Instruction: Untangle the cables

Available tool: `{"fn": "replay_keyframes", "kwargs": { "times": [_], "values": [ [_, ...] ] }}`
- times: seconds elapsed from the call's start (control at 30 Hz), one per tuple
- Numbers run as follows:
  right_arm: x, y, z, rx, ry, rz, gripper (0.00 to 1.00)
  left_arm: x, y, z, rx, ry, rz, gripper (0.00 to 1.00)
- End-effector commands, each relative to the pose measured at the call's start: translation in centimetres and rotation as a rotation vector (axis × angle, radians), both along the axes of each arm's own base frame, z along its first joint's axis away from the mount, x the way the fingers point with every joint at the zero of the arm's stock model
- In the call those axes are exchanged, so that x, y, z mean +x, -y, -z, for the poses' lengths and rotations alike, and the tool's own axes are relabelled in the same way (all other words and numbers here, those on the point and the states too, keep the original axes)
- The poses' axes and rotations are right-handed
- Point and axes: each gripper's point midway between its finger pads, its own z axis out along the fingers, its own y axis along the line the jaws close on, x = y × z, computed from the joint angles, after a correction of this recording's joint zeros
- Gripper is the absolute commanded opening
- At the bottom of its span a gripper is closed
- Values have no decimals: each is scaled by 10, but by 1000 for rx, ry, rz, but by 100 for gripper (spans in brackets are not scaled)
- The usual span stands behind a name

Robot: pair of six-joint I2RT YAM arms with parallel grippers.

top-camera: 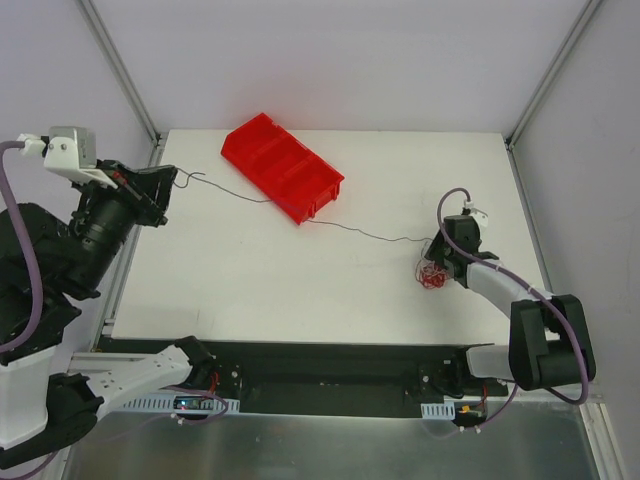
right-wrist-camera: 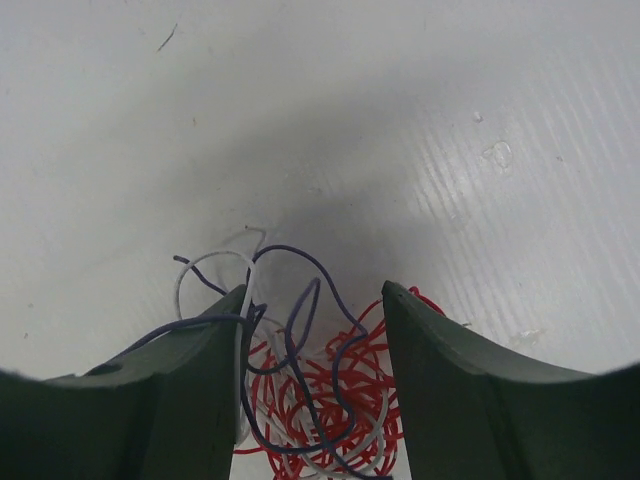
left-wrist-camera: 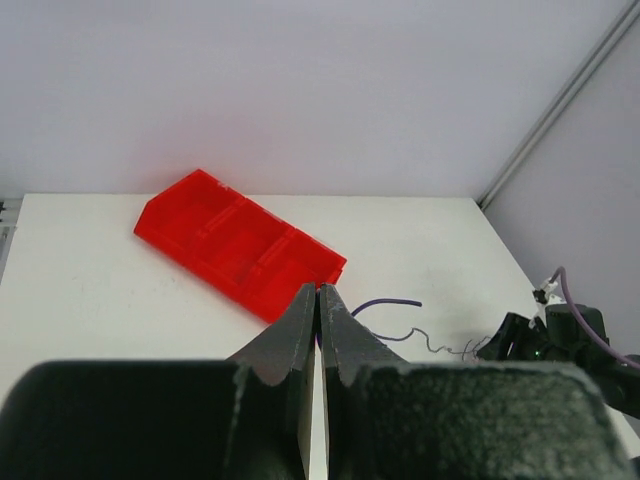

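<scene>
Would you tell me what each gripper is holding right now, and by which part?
The left gripper pinches the dark cable near its end; the right gripper stands open astride the tangle, holding nothing.

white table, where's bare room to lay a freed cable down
Widest bare patch: the near half of the white table, below the thin dark strand, left of the tangle of red and whitish cables. Also bare: the far right corner beyond the red plastic compartment bin. Crowded: around the tangle and along the strand.
</scene>
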Motion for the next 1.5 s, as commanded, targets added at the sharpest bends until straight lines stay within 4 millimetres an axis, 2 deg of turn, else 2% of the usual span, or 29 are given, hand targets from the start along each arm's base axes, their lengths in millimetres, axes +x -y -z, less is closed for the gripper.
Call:
{"fn": "replay_keyframes", "kwargs": {
  "times": [0.0,0.1,0.17,0.3,0.7,0.83,1.07,1.17,1.23,1.33,1.37,1.47],
  "values": [
    [5,3,-8,34,10,26,60,9,3,22,31,-44,-25,0],
    [5,6,-4,63,-5,37,62,15,-4,40,63,-78,-86,0],
    [5,7,-2,70,-10,42,62,14,-12,46,71,-81,-122,0],
    [4,12,3,85,-26,70,69,13,-33,55,102,-96,-215,0],
    [4,12,6,110,-27,75,71,-14,-111,50,122,-61,-498,0],
    [4,9,7,121,-31,62,71,-8,-90,64,109,-87,-412,0],
    [11,1,5,142,-6,11,70,33,6,140,147,-292,-162,0],
    [11,-2,6,146,-10,-2,70,44,36,155,167,-338,-79,0],
    [12,-2,6,145,-8,-5,70,47,49,145,149,-331,-32,0],
    [12,-3,6,147,-9,-11,70,45,66,107,104,-262,66,0],
    [12,-4,6,148,-9,-14,70,43,67,89,86,-229,87,0],
    [13,-5,6,149,-11,-21,70,39,69,53,51,-163,118,0]
  ]
}}
